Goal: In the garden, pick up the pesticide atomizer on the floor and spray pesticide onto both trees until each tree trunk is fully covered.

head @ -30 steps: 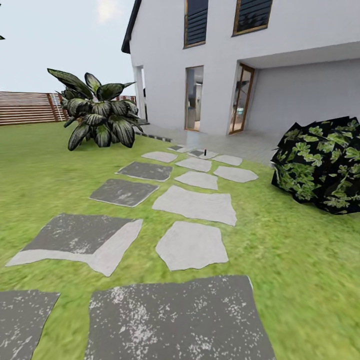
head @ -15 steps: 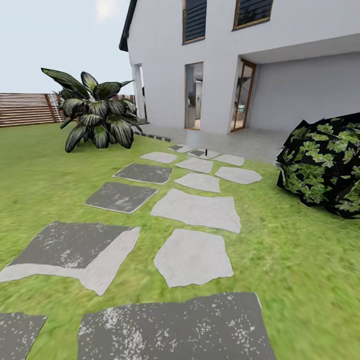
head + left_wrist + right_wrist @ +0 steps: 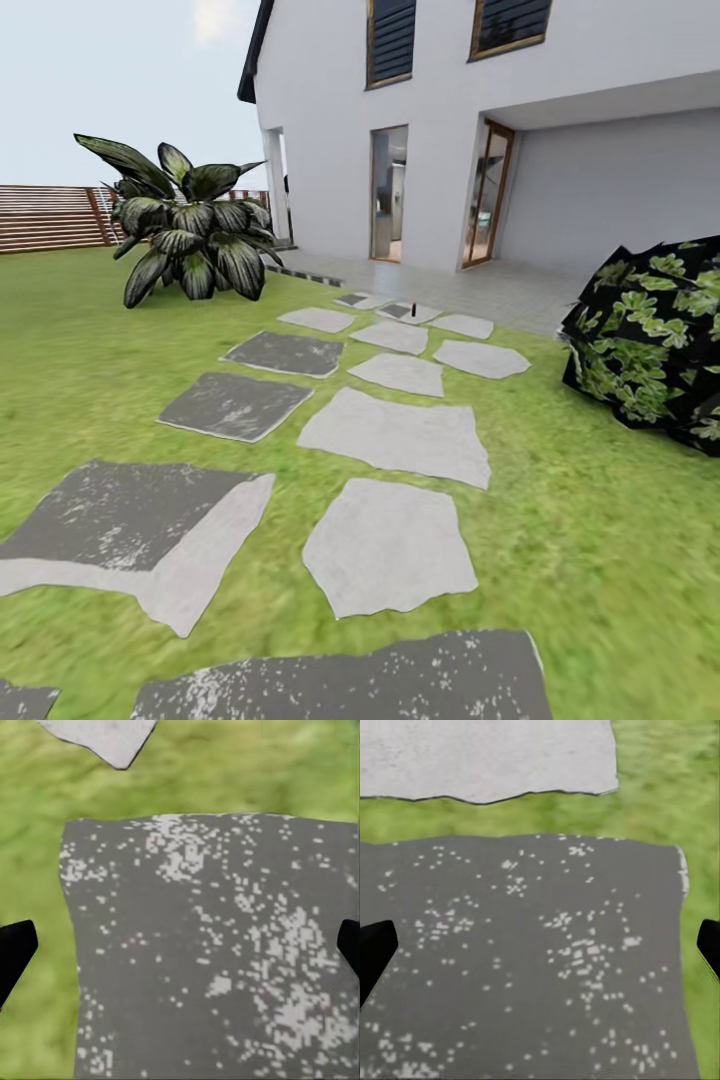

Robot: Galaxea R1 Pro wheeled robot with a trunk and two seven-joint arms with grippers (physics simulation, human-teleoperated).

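Green lawn, grey stepping-stone path (image 3: pixel 398 437), white 2-storey house (image 3: pixel 500 130) ahead.
You drive up the path. A tiny dark upright object (image 3: pixel 413 309), too small to name, stands on a far stone before the house, well ahead of both claws. Your left gripper (image 3: pixel 180 952) and right gripper (image 3: pixel 540 952) hang spread, holding nothing, over speckled dark slabs.

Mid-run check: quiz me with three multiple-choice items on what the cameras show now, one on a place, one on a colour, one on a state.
1. Where does the broad-leaved plant stand?
A. by the fence
B. on the porch
C. on a stone

2. What colour is the house wall?
A. brown
B. white
C. green

3. How are the left gripper's fingers?
A. closed on a bottle
B. spread apart, nothing between
C. pressed together

Answers: 1 A, the wooden fence runs just behind it. 2 B, pale render. 3 B, dark tips sit at both edges over the grey stepping stone.
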